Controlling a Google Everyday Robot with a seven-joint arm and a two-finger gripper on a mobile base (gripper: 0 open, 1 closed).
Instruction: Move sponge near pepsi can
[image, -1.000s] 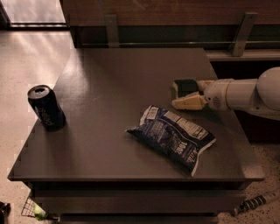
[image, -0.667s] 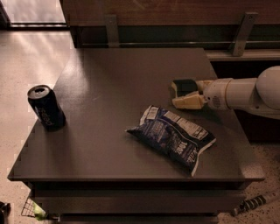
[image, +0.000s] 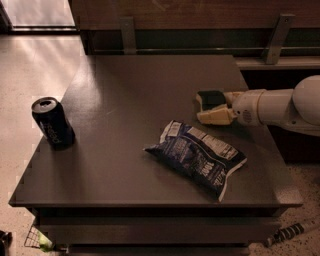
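The sponge (image: 210, 96), a small block with a dark green top and pale foam base, lies on the dark table (image: 140, 90) at the right. My gripper (image: 214, 107) reaches in from the right on a white arm and sits right at the sponge, partly covering its near side. The pepsi can (image: 51, 122), dark with white lettering and a silver rim, stands upright near the table's left edge, far from the sponge and the gripper.
A crinkled dark blue chip bag (image: 197, 156) lies on the table in front of the sponge, between it and the front edge. A wall ledge with metal brackets (image: 277, 32) runs behind the table. Pale floor lies to the left.
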